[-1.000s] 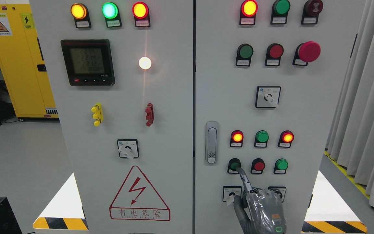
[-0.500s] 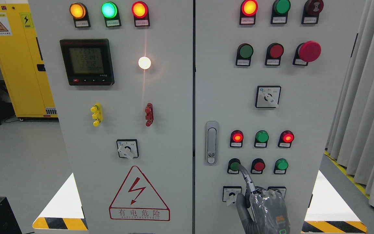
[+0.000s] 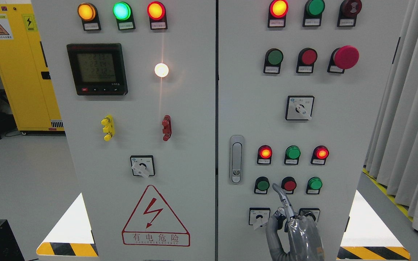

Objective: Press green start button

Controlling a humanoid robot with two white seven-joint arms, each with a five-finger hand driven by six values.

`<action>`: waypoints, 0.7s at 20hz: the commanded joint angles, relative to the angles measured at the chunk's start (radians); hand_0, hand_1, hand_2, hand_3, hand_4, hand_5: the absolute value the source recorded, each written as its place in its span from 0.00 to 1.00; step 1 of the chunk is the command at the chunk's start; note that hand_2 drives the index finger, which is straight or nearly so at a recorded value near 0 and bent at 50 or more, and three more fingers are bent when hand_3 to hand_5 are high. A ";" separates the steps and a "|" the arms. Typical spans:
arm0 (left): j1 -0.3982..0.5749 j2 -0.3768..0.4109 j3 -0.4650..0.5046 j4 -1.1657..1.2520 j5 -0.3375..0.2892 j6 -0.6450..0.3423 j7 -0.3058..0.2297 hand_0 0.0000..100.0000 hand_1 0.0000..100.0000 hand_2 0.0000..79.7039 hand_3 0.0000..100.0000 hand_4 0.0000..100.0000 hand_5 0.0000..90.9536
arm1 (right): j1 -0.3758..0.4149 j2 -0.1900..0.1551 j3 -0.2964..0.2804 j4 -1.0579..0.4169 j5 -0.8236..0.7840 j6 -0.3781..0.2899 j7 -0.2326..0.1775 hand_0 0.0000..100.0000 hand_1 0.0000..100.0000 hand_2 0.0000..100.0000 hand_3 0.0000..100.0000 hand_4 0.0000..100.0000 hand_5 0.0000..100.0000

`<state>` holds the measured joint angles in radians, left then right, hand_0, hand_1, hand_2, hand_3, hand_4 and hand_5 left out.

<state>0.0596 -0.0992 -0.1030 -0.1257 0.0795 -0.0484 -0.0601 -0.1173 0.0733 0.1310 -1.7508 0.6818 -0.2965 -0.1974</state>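
Grey and plastic-wrapped, the right hand (image 3: 296, 228) is pointing one extended finger (image 3: 281, 194), the rest curled, gripping nothing. The green start button (image 3: 262, 185) is sitting just up-left of the fingertip, the red button (image 3: 289, 185) just up-right.

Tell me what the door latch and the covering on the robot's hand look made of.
Oblong silver door latch: seemingly brushed or satin metal, going by its dull grey sheen. Right hand covering: probably thin clear plastic film, wrinkled and glinting over grey.
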 commanded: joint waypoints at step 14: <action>-0.001 -0.001 -0.001 0.000 -0.001 0.001 0.000 0.12 0.56 0.00 0.00 0.00 0.00 | 0.107 -0.006 0.053 -0.064 -0.423 -0.098 0.085 0.78 0.71 0.00 0.00 0.03 0.00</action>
<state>0.0593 -0.0992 -0.1031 -0.1258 0.0793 -0.0484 -0.0593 -0.0109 0.0693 0.1688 -1.7934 0.2955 -0.3923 -0.1139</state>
